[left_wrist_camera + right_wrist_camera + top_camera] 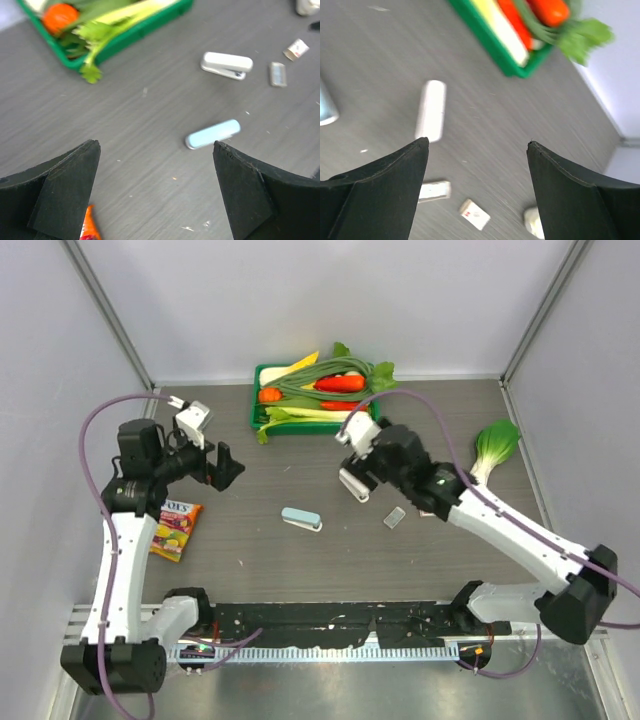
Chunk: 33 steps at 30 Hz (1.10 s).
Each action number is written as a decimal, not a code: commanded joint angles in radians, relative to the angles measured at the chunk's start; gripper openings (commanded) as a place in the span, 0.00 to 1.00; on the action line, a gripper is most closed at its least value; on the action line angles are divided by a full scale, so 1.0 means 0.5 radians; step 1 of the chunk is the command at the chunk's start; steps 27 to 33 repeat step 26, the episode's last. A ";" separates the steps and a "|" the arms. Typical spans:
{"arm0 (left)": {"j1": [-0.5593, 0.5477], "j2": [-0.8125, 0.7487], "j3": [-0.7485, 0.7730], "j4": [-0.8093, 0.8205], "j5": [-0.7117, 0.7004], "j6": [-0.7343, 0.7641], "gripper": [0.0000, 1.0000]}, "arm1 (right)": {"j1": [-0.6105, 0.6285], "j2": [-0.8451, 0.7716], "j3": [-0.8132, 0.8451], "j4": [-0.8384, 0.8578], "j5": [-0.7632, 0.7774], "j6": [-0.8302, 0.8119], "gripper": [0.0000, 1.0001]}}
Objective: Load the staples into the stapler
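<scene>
Left gripper (155, 147) wide open, empty, raised above desk (250, 560). Right gripper (476, 145) wide open, empty, near white stapler (431, 110). Staples box (474, 214) lies apart from it. Light blue stapler (301, 518) mid-desk.

I read bare table (250, 540) on every side of the light-blue stapler (301, 519), so approach there is unobstructed. The white stapler (431, 110), a small grey piece (434, 191) and the staples (474, 214) lie near one another. The gaps between them appear narrow, but this wrist view is blurred. The green tray (256, 400) bounds the far side.
</scene>
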 commanded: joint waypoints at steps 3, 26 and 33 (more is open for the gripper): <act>0.015 -0.247 0.199 0.157 -0.466 -0.203 1.00 | -0.434 -0.479 0.146 0.010 0.212 0.001 0.85; 0.015 -0.536 0.442 0.126 -1.068 -0.381 1.00 | -0.692 -1.314 0.161 0.117 0.620 -0.233 0.86; 0.015 -0.536 0.442 0.126 -1.068 -0.381 1.00 | -0.692 -1.314 0.161 0.117 0.620 -0.233 0.86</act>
